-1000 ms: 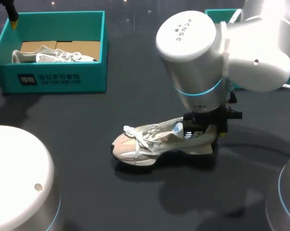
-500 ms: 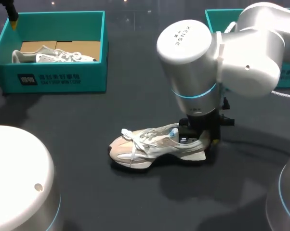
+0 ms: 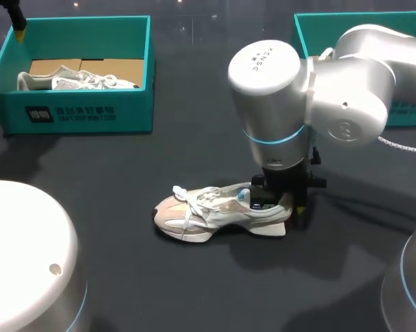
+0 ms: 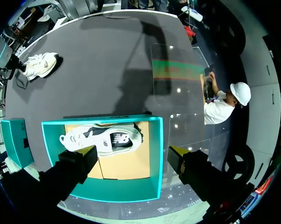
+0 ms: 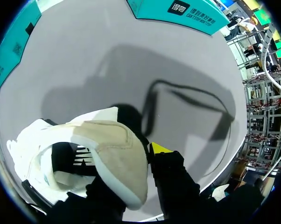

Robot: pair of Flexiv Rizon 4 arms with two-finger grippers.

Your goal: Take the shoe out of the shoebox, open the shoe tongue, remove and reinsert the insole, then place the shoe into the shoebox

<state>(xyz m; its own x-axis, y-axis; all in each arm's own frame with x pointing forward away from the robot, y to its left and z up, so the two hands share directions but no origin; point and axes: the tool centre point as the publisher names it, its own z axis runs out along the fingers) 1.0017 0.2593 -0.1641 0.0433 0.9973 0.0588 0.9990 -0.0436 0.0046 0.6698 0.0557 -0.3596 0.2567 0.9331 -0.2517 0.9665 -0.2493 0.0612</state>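
Observation:
A beige and white shoe (image 3: 218, 211) hangs sole down just above the middle of the dark table, toe to the left. My right gripper (image 3: 285, 202) comes down on its heel and is shut on the heel collar. In the right wrist view the heel (image 5: 115, 154) sits between the fingers, and one yellow fingertip (image 5: 159, 148) shows outside it. A teal shoebox (image 3: 83, 114) stands at the back left with a second white shoe (image 3: 77, 79) in it. My left gripper (image 4: 133, 156) hangs open above that box (image 4: 154, 140).
Another teal box (image 3: 312, 31) stands at the back right, partly behind my right arm. White arm bases rise at the front left (image 3: 25, 256) and the front right (image 3: 412, 283). The shadow of a cable (image 5: 187, 98) falls on the table beyond the heel.
My right arm has come down with the shoe. The shoe's heel came down, and it now is just above the table. The left arm kept still.

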